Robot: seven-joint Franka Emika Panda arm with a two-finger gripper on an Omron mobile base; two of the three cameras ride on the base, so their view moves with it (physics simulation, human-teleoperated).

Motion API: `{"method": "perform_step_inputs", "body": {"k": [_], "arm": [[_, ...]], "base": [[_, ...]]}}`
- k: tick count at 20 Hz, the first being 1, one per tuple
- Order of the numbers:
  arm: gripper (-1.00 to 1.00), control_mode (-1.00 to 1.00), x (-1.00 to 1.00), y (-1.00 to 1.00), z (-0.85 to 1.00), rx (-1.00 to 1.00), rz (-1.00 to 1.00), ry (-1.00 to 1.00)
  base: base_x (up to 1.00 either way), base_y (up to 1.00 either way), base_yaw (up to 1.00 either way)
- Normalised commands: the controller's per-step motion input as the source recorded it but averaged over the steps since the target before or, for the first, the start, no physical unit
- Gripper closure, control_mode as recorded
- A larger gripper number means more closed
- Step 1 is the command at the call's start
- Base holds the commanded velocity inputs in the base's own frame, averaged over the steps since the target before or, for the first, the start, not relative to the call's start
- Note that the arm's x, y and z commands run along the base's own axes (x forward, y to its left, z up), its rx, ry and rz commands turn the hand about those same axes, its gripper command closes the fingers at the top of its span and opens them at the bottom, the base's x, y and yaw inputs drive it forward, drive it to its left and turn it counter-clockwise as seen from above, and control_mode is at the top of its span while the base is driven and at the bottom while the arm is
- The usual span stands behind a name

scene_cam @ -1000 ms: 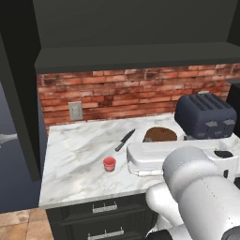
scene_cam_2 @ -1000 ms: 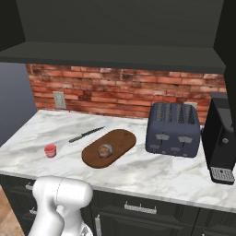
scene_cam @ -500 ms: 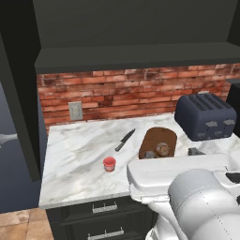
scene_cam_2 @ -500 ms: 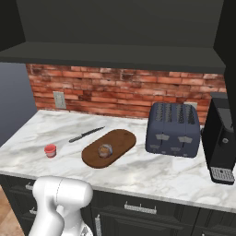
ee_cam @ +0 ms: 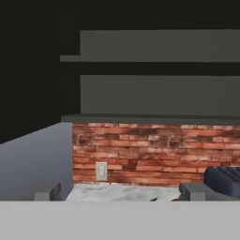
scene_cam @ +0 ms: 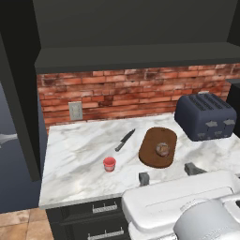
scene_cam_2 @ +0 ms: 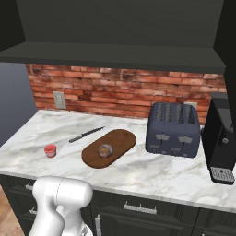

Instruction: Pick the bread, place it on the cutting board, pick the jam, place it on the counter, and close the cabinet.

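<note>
Gripper wide open, empty, high in front of counter | bread on cutting board | jam on counter | open cabinet door high, far left of fingers

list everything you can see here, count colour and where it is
bread: 1, mottled brown roll, on the cutting board
cutting board: 1, dark brown oval, middle of the counter
jam: 1, red jar with paler top, on the counter left of the board, apart from it
knife: 1, black handle and grey blade, between jar and board, nearer the wall
toaster: 1, dark blue-grey, right of the board
coffee machine: 1, black, far right
counter: 1, white-grey marble, dark drawers below
cabinet: 1, dark charcoal, open, shelves visible above the brick wall
wall socket: 1, pale, on the brick
gripper: 1, dark fingertips spread apart, holding nothing, high in front of the counter
</note>
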Motion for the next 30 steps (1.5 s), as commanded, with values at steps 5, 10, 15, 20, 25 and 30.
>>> {"method": "perform_step_inputs", "body": {"k": [5,10,15,20,25,30], "arm": [[-1.0,-1.0,-0.42,0.26,0.0,0.0,0.12,-0.04],[-1.0,-1.0,-0.49,0.23,0.0,0.0,0.06,-0.04],[-1.0,-1.0,-0.41,0.21,0.02,0.0,0.01,-0.07],[-1.0,-1.0,-0.24,0.2,0.11,0.0,0.0,-0.08],[-1.0,-1.0,-0.26,0.23,0.08,0.0,0.0,-0.06],[-1.0,-1.0,-0.03,0.31,0.0,0.0,0.0,0.0]], "base": [[0.0,0.0,0.0],[0.0,0.0,0.0],[0.0,0.0,0.0],[0.0,0.0,0.0],[0.0,0.0,0.0],[0.0,0.0,0.0]]}}
